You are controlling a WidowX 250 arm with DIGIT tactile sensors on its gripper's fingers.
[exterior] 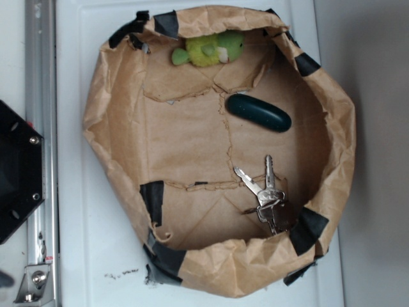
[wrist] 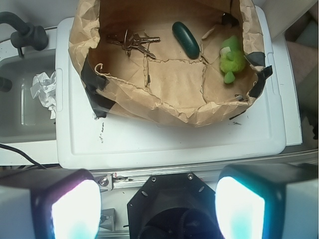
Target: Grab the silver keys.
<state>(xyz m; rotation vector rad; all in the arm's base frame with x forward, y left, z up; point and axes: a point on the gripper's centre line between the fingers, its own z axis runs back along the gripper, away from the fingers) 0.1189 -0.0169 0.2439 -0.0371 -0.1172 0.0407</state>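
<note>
Silver keys lie near the paper wall; claw spread apart.

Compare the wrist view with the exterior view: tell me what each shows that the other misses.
Only the wrist view shows the gripper, its two pale fingers apart, and crumpled white paper in a grey tray beside the white surface. Both views show a silver rail. Both show the paper-lined bin holding the silver keys, dark green oval case and green plush toy.

I am looking over a white tabletop; beside it a grey sink is holding what may be crumpled paper.
</note>
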